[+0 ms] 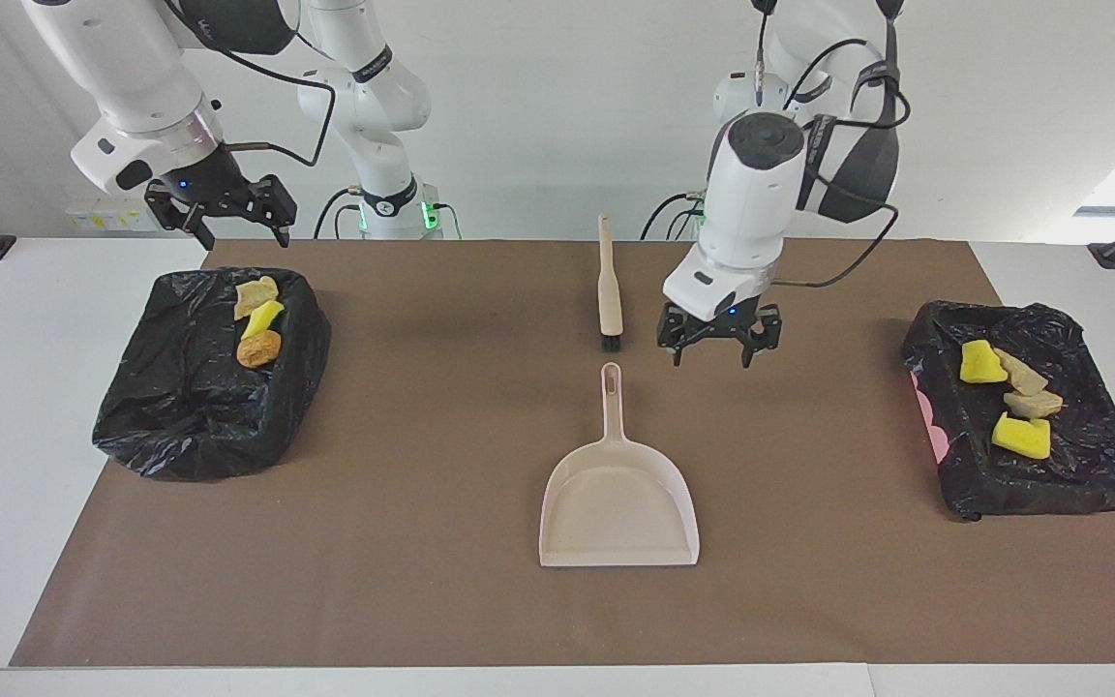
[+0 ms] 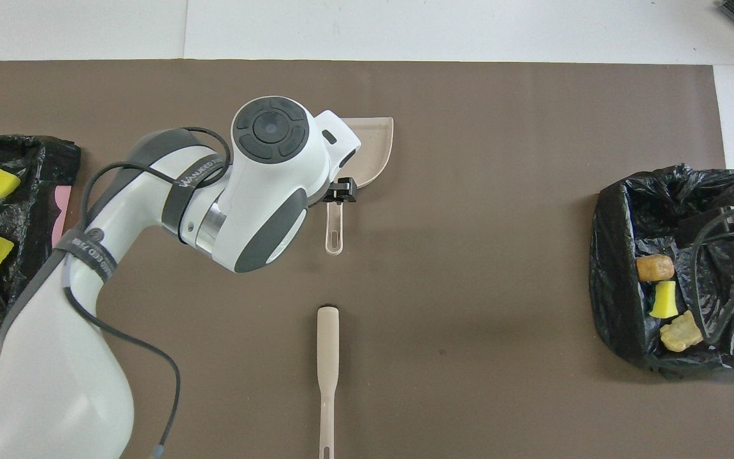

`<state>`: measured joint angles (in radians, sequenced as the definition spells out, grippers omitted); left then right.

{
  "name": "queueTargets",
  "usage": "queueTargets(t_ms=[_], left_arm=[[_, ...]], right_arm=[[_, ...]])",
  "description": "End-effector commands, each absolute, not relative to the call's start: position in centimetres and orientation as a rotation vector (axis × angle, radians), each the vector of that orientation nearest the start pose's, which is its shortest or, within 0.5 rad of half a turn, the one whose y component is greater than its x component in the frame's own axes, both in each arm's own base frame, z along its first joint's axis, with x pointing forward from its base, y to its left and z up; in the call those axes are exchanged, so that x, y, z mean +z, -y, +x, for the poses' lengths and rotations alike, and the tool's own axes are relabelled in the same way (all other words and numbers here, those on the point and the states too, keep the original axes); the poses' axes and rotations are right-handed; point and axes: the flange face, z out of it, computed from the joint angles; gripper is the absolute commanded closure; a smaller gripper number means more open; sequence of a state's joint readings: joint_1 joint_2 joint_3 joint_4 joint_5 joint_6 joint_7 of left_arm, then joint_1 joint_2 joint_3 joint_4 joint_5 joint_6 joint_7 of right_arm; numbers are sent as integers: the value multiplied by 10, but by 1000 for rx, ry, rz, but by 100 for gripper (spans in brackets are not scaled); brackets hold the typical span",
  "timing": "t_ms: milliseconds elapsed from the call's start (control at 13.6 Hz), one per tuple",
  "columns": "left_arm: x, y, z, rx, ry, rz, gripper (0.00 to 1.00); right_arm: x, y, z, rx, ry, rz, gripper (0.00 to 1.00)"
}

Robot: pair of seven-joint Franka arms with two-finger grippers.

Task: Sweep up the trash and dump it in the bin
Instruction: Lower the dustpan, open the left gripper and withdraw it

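Left gripper [image 1: 718,337], fingers spread and holding nothing, hangs above the brown mat [image 1: 441,426], beside the dustpan handle and toward the left arm's end of the surface from it. Below and to one side of it the beige dustpan [image 1: 618,499] lies flat with its handle pointing toward the robots, and the beige brush [image 1: 608,286] with black bristles lies in line with that handle, nearer to the robots, with a gap between the two. Trash sits well apart from this gripper at both ends: two yellow sponge pieces [image 1: 983,362] and tan lumps [image 1: 1032,403] rest in the black-lined bin [image 1: 1061,474] at the left arm's end of the surface. Three more bits, a tan lump, a yellow sponge chunk [image 1: 262,318] and an orange lump [image 1: 258,349], lie in the second black-lined bin [image 1: 190,407] at the right arm's end. Right gripper [image 1: 228,221], jaws open and empty, hovers high over that bin.
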<state>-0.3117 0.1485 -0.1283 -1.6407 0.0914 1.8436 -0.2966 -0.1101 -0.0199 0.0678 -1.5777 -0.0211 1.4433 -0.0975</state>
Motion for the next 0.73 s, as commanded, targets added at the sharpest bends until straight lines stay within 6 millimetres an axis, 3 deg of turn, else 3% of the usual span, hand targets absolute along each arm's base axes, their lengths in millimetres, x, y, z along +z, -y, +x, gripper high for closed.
queueTargets(t_ms=[0, 440, 660], left_arm=[[565, 197, 527, -72, -274, -3084, 0], [655, 104, 525, -60, -418, -3125, 0], [675, 81, 520, -5, -451, -3121, 0]], right_arm=[[625, 20, 527, 179, 81, -3136, 0], [625, 21, 527, 179, 79, -3136, 0], [625, 21, 527, 179, 78, -3136, 0]])
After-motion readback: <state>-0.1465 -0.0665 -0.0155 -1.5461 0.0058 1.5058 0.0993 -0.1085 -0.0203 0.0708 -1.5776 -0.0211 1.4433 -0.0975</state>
